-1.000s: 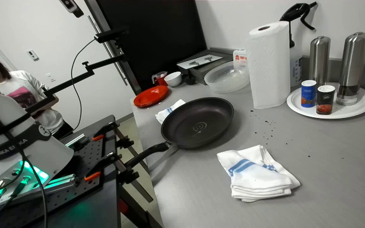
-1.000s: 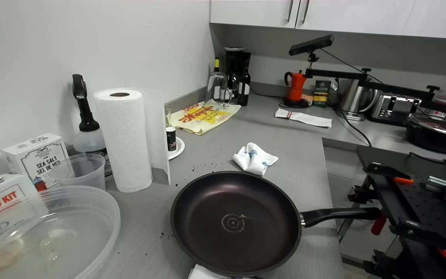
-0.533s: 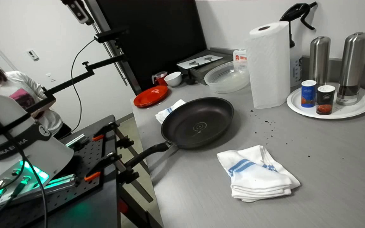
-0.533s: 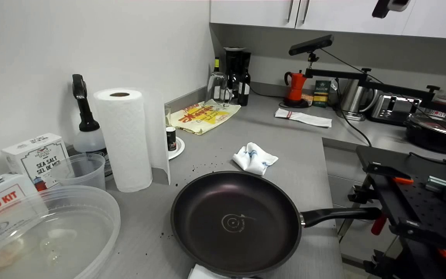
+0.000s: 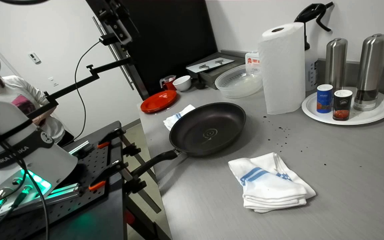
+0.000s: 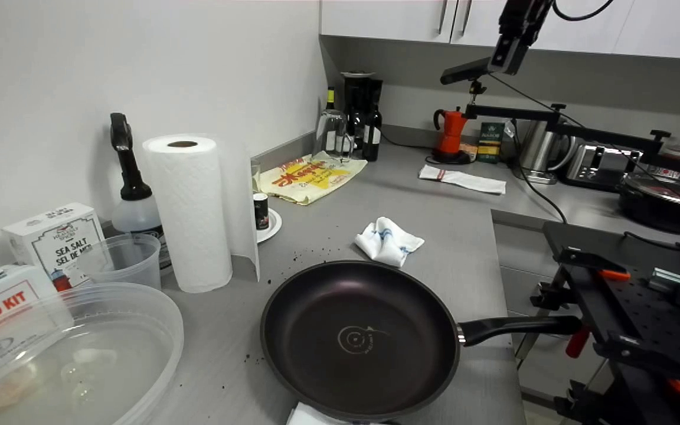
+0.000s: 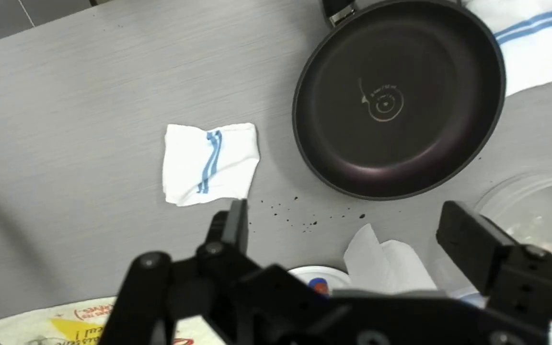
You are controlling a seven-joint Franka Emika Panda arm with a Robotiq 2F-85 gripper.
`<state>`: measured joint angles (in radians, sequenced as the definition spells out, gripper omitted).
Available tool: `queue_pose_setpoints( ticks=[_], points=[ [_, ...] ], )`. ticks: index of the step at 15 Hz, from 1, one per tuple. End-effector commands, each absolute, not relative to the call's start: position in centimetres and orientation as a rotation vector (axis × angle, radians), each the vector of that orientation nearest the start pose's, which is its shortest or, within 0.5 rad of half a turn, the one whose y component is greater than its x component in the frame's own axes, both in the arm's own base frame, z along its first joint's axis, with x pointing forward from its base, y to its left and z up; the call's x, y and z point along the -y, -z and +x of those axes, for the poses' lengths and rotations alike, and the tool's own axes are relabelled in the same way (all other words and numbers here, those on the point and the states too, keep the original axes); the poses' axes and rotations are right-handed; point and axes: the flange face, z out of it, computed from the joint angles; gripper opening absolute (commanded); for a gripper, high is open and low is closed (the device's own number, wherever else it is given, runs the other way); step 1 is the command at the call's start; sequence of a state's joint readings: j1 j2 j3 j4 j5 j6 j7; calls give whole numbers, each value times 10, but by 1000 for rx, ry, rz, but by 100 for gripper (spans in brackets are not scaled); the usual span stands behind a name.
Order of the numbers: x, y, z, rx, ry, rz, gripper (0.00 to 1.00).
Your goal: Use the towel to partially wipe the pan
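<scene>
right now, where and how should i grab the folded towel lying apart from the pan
I'd pinch the towel by its stacked edge, on the side away from the pan, coming straight down with the open claw. In an exterior view its layers pile up there, likely easy to pinch and clear of the pan's rim.

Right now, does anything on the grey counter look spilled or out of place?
Yes: small dark specks are scattered on the grey counter near the round dark frying pan and the tall white paper towel roll. Loose and uneven, they suggest a spill.
</scene>
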<state>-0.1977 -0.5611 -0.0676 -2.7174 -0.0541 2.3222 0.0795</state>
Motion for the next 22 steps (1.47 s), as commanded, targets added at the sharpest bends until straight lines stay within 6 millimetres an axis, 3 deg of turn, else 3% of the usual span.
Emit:
queue_pose_setpoints(
  ticks=[1, 6, 10, 18, 22],
  points=[
    [135, -391, 397, -699, 249, -3092, 100],
    [180, -359, 430, -1093, 186, -2961, 100],
    [208, -328, 454, -1373, 251, -2858, 100],
    [254, -257, 481, -1693, 334, -2679, 100],
    [261, -222, 486, -1766, 293, -2651, 100]
  ],
)
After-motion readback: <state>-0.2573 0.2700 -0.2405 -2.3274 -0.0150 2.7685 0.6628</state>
